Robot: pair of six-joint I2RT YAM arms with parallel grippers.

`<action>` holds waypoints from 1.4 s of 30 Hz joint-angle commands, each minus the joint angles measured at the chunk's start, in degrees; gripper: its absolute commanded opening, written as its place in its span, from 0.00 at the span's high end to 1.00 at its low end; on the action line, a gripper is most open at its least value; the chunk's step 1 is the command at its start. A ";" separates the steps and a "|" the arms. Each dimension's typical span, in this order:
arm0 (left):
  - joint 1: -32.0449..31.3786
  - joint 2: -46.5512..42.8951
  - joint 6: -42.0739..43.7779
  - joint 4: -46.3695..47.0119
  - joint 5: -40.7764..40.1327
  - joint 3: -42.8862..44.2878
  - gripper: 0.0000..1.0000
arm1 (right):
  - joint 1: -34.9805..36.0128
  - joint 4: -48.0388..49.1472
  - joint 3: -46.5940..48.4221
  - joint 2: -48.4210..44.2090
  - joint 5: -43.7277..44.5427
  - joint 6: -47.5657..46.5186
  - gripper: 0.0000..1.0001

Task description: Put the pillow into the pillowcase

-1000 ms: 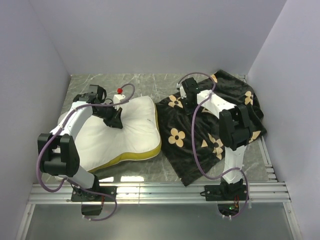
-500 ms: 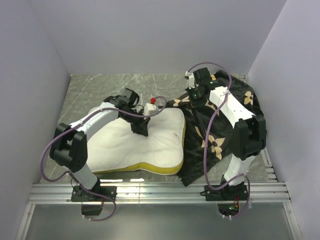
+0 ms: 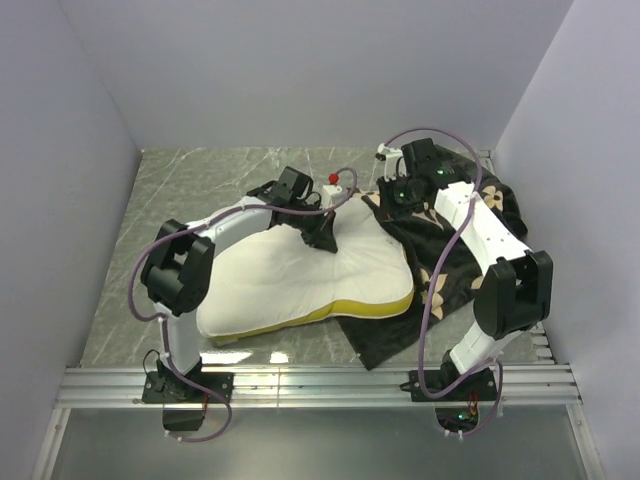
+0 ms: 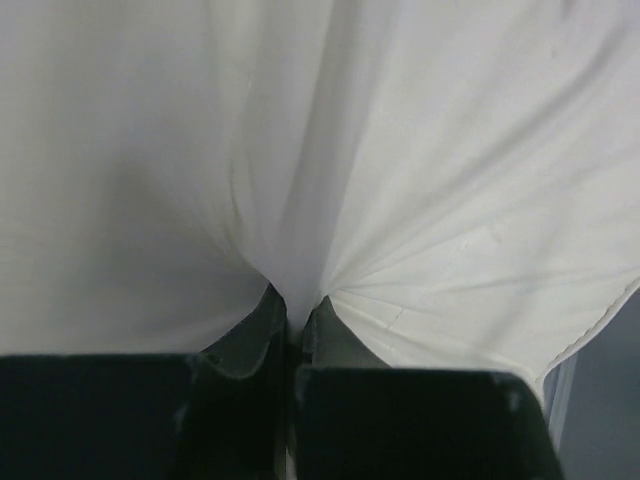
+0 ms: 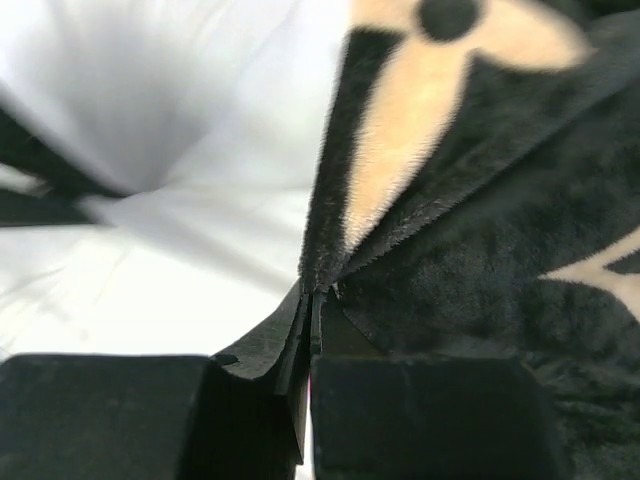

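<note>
White cushion cloth is bunched between the clenched jaws of the left gripper (image 4: 293, 316), which holds the pillow (image 3: 290, 285) by the middle of its top face, its right end overlapping the pillowcase (image 3: 390, 338). The right gripper (image 5: 312, 298) is clamped on that sleeve's black hem (one layer or both, it cannot be told), just beside the pillow's corner. Insertion seems in hand: next, the hem should be held up, mouth open, while the left gripper draws the pillow rightward inside.
</note>
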 commanded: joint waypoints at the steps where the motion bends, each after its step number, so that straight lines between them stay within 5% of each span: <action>1: 0.97 1.59 -14.79 15.66 -2.06 3.75 1.00 | 0.03 -1.19 -1.38 -2.68 -4.33 -0.59 1.00; 6: 1.69 8.62 -24.51 22.56 -15.98 6.27 1.00 | -0.15 0.21 -2.44 -2.59 -5.21 0.46 1.00; 10: 1.51 15.13 -26.64 22.72 -15.73 10.07 1.00 | -1.46 -0.32 -1.30 -1.27 -4.25 0.99 1.00; 12: 1.95 14.79 -27.33 24.48 -12.94 8.67 0.99 | -2.43 -1.02 -0.60 0.04 -2.50 1.17 0.89; 15: 2.65 12.69 -26.02 24.49 -8.54 7.09 0.75 | -8.30 -2.69 -1.12 -0.21 -0.56 2.05 0.61; 16: 2.74 11.98 -24.97 23.62 -7.82 7.00 0.57 | -10.50 -3.39 -1.47 -0.74 -0.73 2.22 0.57; 17: 2.74 11.19 -21.66 20.30 -7.38 7.00 0.49 | -14.69 -3.92 -2.17 -1.35 -1.17 1.96 0.39; 18: 2.65 9.01 -19.45 18.62 -6.68 7.00 0.43 | -15.78 -4.53 -2.61 -2.83 -1.43 1.53 0.36; 21: 2.56 3.56 -9.96 12.29 -4.66 6.03 0.26 | -20.97 -7.61 -6.29 -6.43 -1.26 -0.85 0.36; 22: 2.39 2.40 -6.02 10.10 -3.95 5.94 0.06 | -21.41 -8.48 -9.70 -7.41 -0.91 -1.37 0.37; 28: -3.84 -2.09 11.24 1.02 -3.42 5.86 0.02 | -21.59 -4.12 -23.77 -11.29 0.06 -1.30 0.48; 35: -8.86 -1.91 8.53 11.12 -3.16 1.47 0.01 | -21.42 7.23 -26.08 -3.31 2.69 2.92 0.57; 42: -10.79 0.98 5.63 16.75 -5.79 -0.30 0.01 | -19.57 8.56 -21.96 3.21 3.13 5.04 0.61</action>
